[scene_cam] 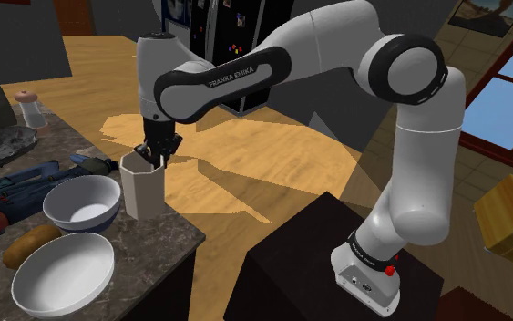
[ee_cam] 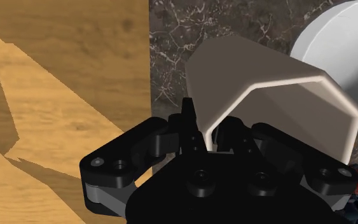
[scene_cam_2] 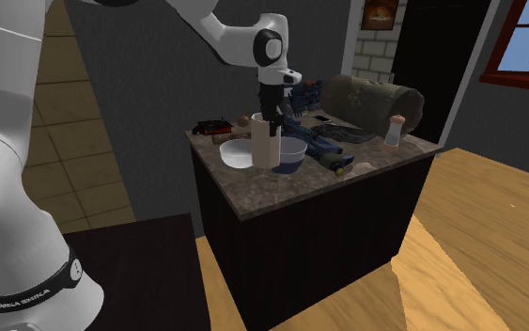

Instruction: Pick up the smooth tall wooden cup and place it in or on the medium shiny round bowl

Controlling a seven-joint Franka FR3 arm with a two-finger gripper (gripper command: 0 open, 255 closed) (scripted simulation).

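A tall off-white faceted cup is held upright above the dark stone counter, close to its edge. My gripper holds the cup's rim, shut on the rim wall with one finger inside and one outside. Beside the cup, on the shoulder view's left, sits a round bowl, white inside and bluish outside, almost touching the cup. A wider white bowl lies nearer the counter's front.
A blue tool, a brown lump, a small bottle with a pink cap and a dark duffel bag share the counter. Wooden floor lies beyond the counter's edge. The dark stand is below right.
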